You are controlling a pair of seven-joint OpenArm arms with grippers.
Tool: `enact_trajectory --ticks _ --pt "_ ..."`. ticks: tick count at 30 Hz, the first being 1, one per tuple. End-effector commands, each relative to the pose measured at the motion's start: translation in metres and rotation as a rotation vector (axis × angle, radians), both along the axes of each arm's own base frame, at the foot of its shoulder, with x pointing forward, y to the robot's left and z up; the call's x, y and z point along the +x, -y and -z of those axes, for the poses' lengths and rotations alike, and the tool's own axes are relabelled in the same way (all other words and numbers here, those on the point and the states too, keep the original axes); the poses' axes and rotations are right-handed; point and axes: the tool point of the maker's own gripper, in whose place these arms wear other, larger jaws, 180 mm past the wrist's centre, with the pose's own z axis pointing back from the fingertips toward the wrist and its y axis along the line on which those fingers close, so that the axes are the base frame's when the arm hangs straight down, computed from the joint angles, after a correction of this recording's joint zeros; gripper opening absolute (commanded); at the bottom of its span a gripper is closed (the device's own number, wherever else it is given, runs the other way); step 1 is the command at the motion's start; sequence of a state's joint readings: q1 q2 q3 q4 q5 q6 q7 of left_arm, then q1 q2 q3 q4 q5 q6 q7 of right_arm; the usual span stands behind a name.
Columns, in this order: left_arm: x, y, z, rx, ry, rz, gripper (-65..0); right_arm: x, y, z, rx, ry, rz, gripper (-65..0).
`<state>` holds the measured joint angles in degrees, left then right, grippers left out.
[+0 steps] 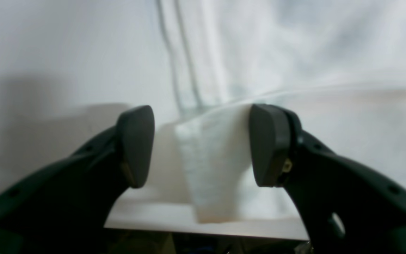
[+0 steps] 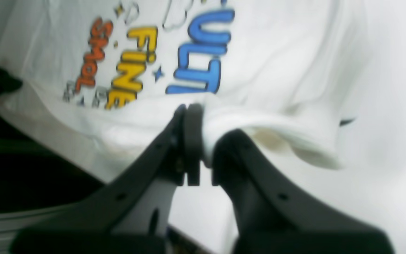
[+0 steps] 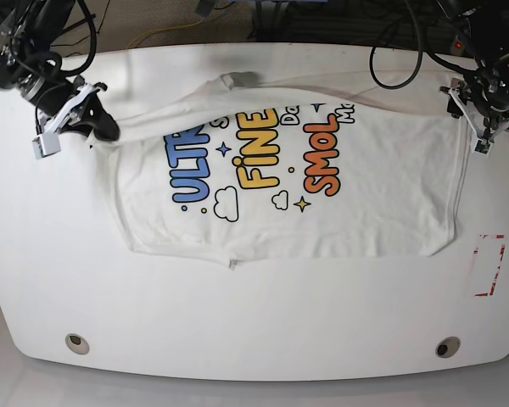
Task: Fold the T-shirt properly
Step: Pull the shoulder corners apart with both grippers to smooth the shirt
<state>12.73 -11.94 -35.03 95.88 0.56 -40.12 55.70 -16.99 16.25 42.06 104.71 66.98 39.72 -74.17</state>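
The white T-shirt (image 3: pixel 365 212) lies flat on the white table (image 3: pixel 254 314), print up, neck end to the left and hem to the right in the base view. Its far part looks folded over and cuts off the print. My right gripper (image 3: pixel 102 129) is shut on the shirt's left far edge. The right wrist view shows its jaws (image 2: pixel 203 141) pinching a white fold below the blue, yellow and orange letters (image 2: pixel 203 53). My left gripper (image 3: pixel 478 136) is open at the hem's far corner. In the left wrist view (image 1: pixel 203 146) a white fold (image 1: pixel 213 165) lies between the fingers.
A red-marked rectangle (image 3: pixel 490 264) sits on the table at the right. Two round holes (image 3: pixel 78 342) (image 3: pixel 447 347) are near the front edge. Cables (image 3: pixel 390 51) hang behind the table. The table's edge (image 1: pixel 206 231) shows close below the left gripper.
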Motion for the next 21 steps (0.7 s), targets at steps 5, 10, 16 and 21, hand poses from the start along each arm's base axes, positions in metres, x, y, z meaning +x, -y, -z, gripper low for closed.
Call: enact_trajectory --ticks 5,10,16,21 --pt "0.007 0.001 -0.007 0.014 0.021 0.024 -26.1 0.043 0.006 0.0 0.079 0.028 -0.018 -65.0" --pt "0.008 0.001 -0.007 0.014 0.022 0.024 -26.1 0.061 0.014 0.019 0.09 -0.024 0.014 -61.0" --pt "0.008 0.001 -0.007 0.014 0.023 0.026 -26.1 0.073 0.031 0.03 -0.019 -0.071 0.044 -33.0" --pt "0.007 0.001 -0.006 0.013 0.02 0.026 -26.1 0.047 0.038 0.028 -0.082 -0.075 0.053 -19.2"
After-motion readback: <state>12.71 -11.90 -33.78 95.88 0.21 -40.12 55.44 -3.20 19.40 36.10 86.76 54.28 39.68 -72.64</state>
